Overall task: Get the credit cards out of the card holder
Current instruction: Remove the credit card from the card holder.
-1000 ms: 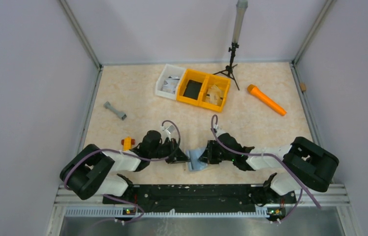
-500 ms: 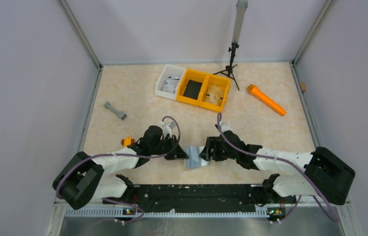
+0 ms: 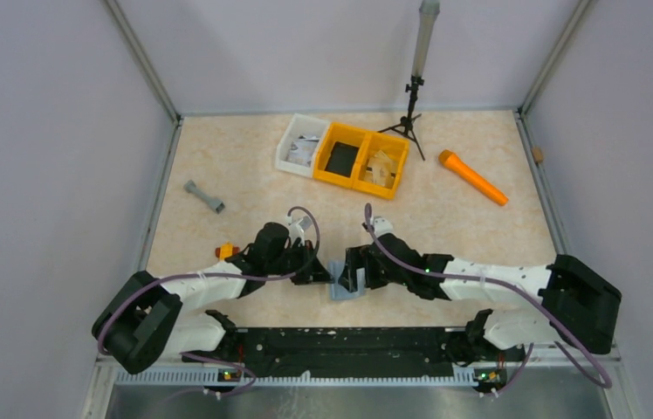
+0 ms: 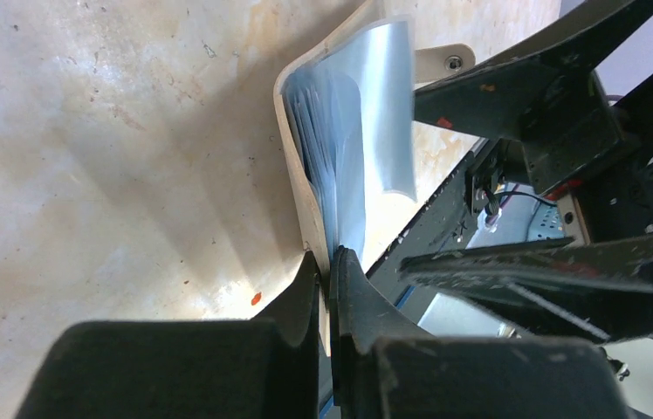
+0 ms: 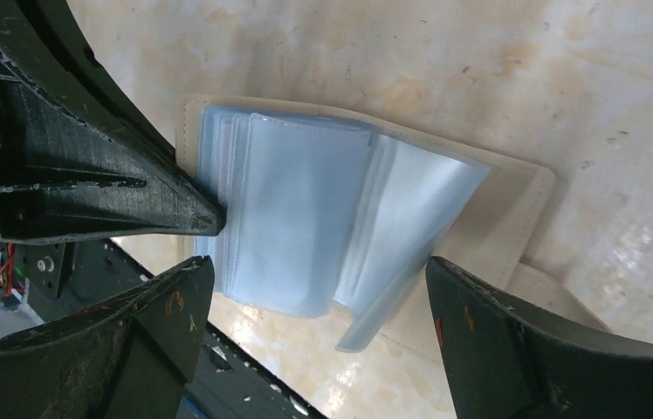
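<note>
The card holder (image 3: 347, 291) lies near the table's front edge between the two arms, its tan cover spread open and a fan of clear blue-grey sleeves (image 5: 305, 209) showing. My left gripper (image 4: 330, 262) is shut on the edge of the tan cover (image 4: 301, 188), which curves up from the table. My right gripper (image 5: 319, 266) stands wide open just above the sleeves, one finger on either side of them, holding nothing. In the top view the left gripper (image 3: 327, 278) and right gripper (image 3: 355, 272) nearly meet over the holder. The credit cards are hidden; only sleeves show.
A white bin (image 3: 301, 144) and a yellow double bin (image 3: 362, 159) stand at the back. An orange torch-shaped object (image 3: 473, 177) lies back right, a grey dumbbell-shaped piece (image 3: 204, 196) left, a small orange block (image 3: 225, 251) by the left arm. A tripod (image 3: 410, 109) stands behind the bins.
My right gripper has gone from shut to wide open and risen a little over the card holder. The left gripper keeps its pinch on the cover.
</note>
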You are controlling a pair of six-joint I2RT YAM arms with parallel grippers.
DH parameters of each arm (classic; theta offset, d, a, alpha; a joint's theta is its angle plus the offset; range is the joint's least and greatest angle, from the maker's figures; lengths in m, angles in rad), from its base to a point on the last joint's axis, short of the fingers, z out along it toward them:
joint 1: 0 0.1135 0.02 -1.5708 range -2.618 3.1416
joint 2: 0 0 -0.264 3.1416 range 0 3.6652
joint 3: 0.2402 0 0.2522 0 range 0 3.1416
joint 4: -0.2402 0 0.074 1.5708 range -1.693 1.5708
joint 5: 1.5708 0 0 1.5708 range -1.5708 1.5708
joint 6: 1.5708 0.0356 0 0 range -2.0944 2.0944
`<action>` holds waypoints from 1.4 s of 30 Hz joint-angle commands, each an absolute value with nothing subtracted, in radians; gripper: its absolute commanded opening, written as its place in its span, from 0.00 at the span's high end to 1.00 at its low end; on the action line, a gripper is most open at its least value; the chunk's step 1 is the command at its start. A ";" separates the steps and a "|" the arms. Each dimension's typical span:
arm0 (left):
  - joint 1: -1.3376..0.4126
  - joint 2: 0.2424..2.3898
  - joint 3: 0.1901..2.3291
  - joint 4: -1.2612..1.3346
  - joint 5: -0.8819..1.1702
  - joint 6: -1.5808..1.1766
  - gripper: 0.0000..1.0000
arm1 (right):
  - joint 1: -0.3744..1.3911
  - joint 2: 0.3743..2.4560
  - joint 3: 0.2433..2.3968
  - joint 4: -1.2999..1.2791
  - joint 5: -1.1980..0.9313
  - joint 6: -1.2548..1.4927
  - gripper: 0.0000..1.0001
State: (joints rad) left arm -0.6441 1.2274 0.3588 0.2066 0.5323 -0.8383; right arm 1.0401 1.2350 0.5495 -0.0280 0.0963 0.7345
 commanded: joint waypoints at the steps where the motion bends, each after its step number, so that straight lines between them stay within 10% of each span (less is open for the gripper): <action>1: -0.644 1.219 0.360 0.276 0.559 -0.851 1.00 | 1.075 1.314 0.615 0.036 0.112 0.709 0.06; 24: -0.644 1.238 0.356 0.311 0.578 -0.874 1.00 | 1.106 1.489 0.706 -0.138 0.240 0.699 0.20; 42: -0.644 1.216 0.383 0.196 0.537 -0.828 1.00 | 1.123 1.410 0.833 -0.593 0.588 0.759 0.09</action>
State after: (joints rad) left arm -0.6407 1.2392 0.3504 0.2218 0.5343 -0.8597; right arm 1.1152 1.4960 0.8062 -0.4767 0.4896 0.7456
